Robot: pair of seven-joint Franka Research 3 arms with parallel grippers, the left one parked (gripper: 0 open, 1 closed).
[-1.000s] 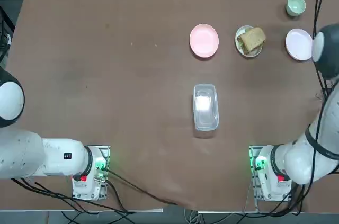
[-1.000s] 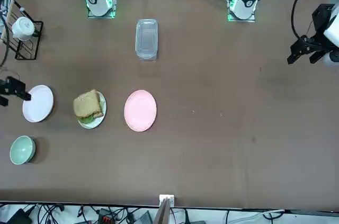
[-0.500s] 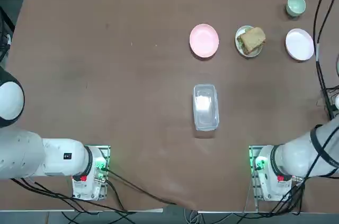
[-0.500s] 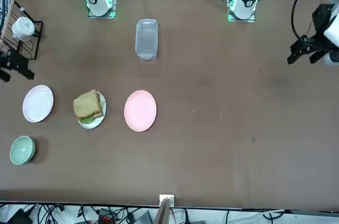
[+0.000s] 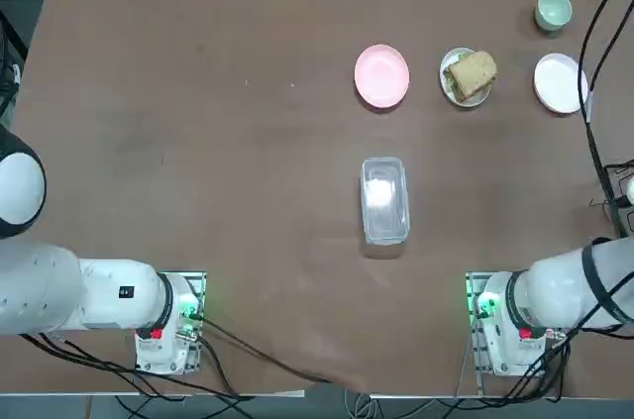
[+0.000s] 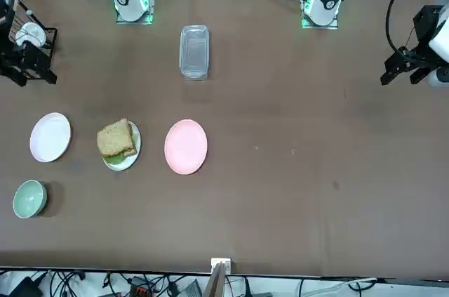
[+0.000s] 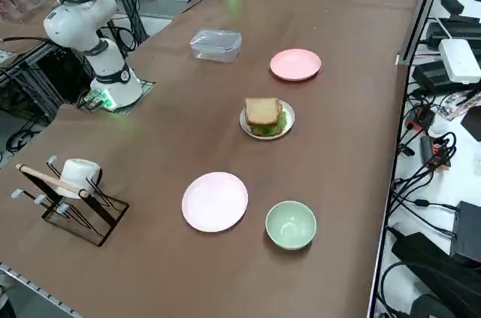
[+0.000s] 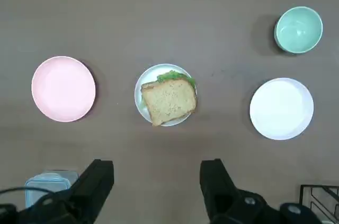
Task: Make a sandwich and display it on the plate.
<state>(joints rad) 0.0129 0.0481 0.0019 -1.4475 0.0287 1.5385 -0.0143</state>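
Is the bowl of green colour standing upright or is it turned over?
Upright: the green bowl shows its open inside in the right side view, with its rim facing up.

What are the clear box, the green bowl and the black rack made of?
The box looks like thin, shiny plastic, because it is see-through and light glares off it. The green bowl is smooth and maybe glazed ceramic, though it could be plastic. The black rack seems to be painted metal, since its bars are thin and stiff like wire.
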